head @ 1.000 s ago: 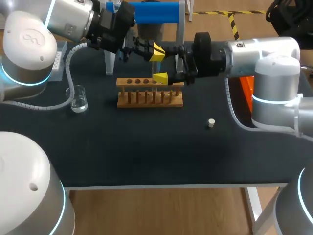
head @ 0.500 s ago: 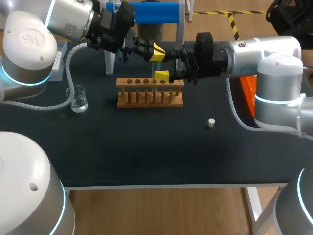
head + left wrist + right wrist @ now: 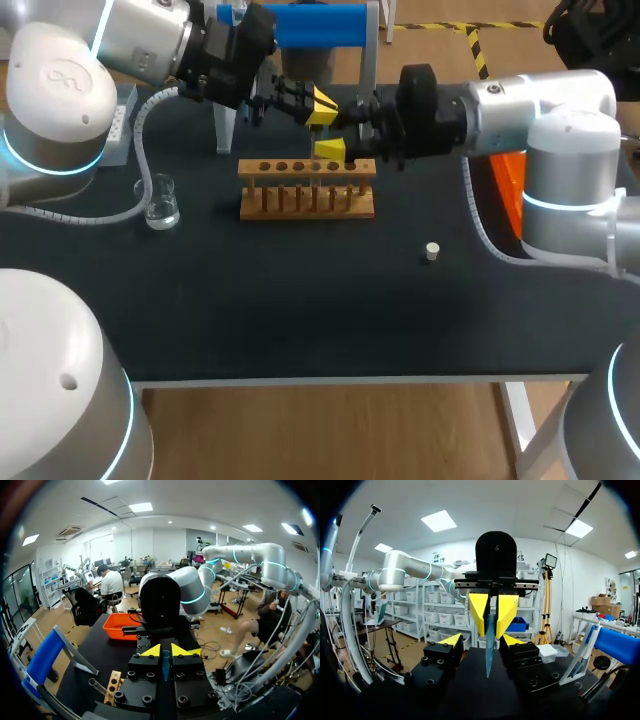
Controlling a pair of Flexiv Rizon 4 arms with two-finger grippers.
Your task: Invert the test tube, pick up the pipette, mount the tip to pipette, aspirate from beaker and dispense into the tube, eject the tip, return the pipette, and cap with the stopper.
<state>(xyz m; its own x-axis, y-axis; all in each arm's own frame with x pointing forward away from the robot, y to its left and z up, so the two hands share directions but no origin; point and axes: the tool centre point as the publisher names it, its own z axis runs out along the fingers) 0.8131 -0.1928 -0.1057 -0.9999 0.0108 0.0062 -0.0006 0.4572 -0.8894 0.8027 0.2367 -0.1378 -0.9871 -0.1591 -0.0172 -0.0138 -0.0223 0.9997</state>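
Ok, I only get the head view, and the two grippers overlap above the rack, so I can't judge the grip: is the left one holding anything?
Observer: Yes; the right wrist view shows the left gripper pinching a thin bluish tapered piece.
Operator: And the right gripper?
Observer: Open; its yellow tips sit on either side of that piece, clear of it.

Ceiling panels (image 3: 440,521) are lighting everything evenly from overhead. Dark surface (image 3: 300,300) is soaking up light, showing hardly any shadow around wooden rack (image 3: 307,188). White left arm (image 3: 60,85) is glaring slightly; beaker (image 3: 160,203) is glinting.
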